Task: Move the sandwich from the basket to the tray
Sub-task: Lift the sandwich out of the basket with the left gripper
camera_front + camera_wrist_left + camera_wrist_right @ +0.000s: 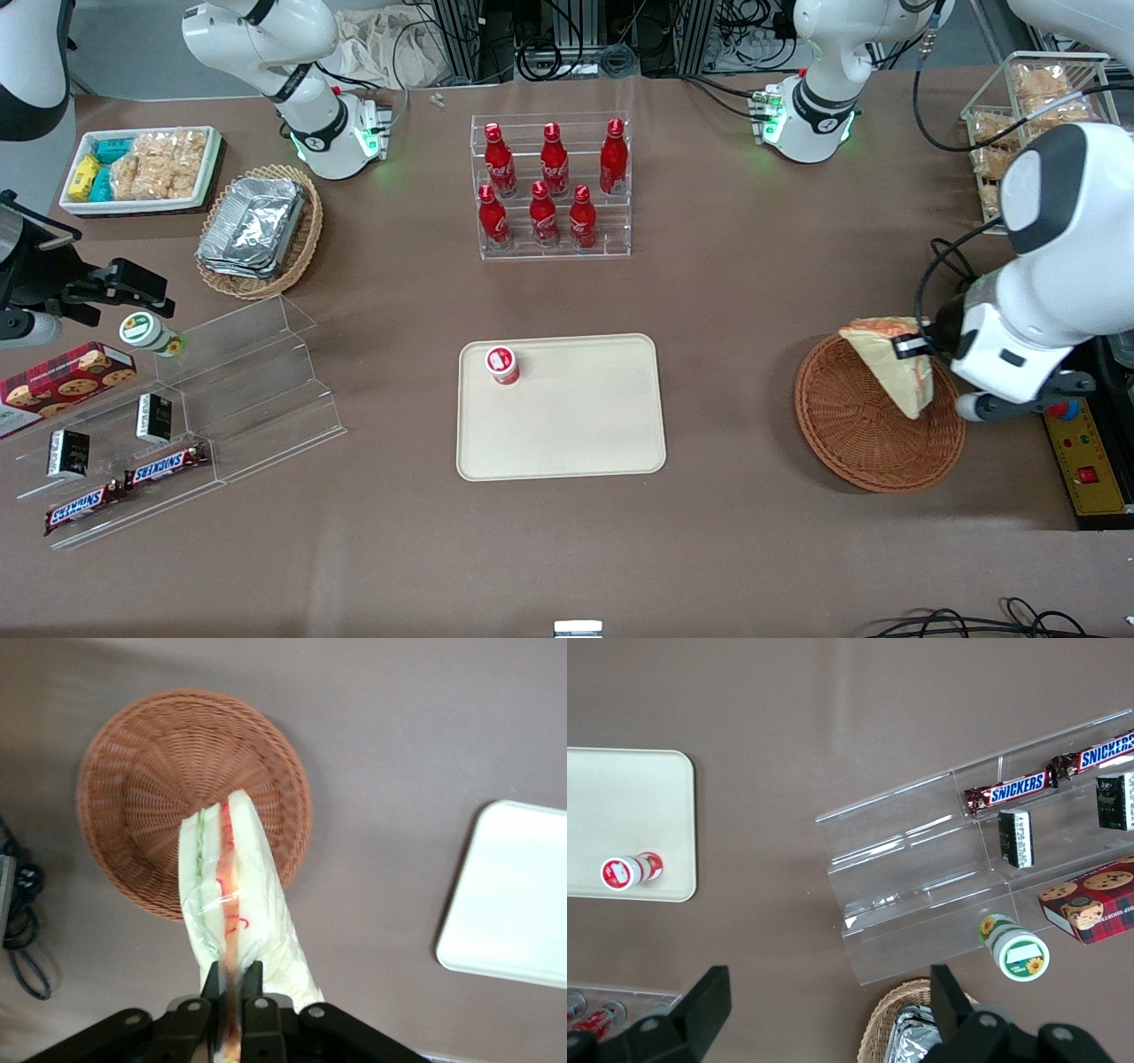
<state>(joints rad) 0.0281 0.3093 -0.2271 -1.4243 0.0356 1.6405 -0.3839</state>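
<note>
Left arm: glossy white rounded shells, black joint bands, green base LEDs, black cables; gripper (232, 988) has black fingers.

Over the basket (855, 439) at its one-o'clock rim: sandwich (893, 377), clamped in gripper (911, 346). At the basket's nine o'clock: tray (576, 430), small jar (501, 365) on its ten-o'clock corner.

Even, bright overhead light; shadows on the counter (753, 292) are soft. Glare whitens the tray (509, 904); the gripper (232, 988) nearest the lens blurs.
</note>
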